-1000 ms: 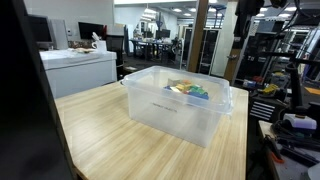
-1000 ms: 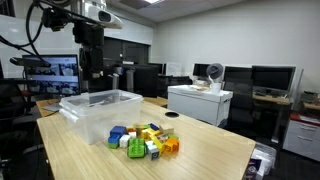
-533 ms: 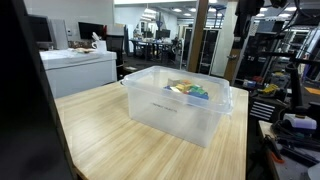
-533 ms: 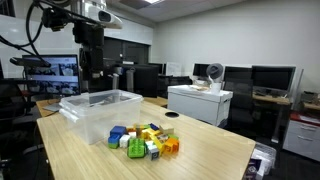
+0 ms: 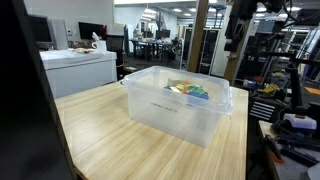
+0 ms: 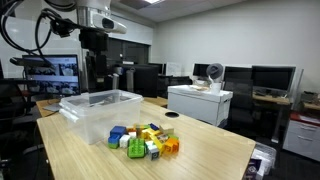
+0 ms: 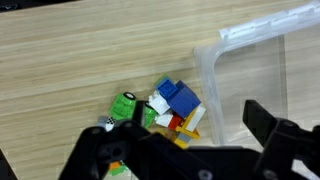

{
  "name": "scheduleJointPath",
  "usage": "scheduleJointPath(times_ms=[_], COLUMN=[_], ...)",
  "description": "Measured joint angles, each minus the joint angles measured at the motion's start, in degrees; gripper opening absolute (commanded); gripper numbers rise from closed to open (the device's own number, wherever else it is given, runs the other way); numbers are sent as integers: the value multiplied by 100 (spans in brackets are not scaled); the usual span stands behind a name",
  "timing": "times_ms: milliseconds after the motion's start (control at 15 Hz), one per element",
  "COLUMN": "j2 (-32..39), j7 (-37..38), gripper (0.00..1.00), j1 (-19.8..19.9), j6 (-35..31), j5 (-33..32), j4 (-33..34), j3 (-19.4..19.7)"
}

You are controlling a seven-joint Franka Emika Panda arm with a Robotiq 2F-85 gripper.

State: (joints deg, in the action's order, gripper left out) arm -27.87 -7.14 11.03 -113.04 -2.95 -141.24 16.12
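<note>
Claw (image 7: 190, 128): we find it released, jaws wide, holding nothing, hung high over the table (image 6: 200, 160).
Block pile (image 7: 165, 105): small coloured pieces heaped on the wood, just beside the clear bin (image 7: 250, 50) and outside it.
Risk, as we judge it: a finger coming down could catch the bin's wall or scatter the loose heap.
Table: pale wood grain.
Room: office lab, monitors (image 6: 268, 78), white cabinet (image 6: 198, 103).

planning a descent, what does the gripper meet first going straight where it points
Probably the rim of the clear bin at its corner, or the bare table just beside it; the open gripper points down there in the wrist view. Depth is unclear.
</note>
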Motion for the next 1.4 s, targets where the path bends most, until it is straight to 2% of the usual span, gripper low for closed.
scheduleJointPath(times_ms=[333,733,1000,1400], j2=[937,2636,3466,4332], j7=[86,60,60,185], gripper=[100,100,100,100], j1=[-2,15,182,507], j6=[-1684,-3907,-4496,-4759], j5=[420,1156,1400,1417], j4=[-1,34,279,855], j3=[18,142,124,33])
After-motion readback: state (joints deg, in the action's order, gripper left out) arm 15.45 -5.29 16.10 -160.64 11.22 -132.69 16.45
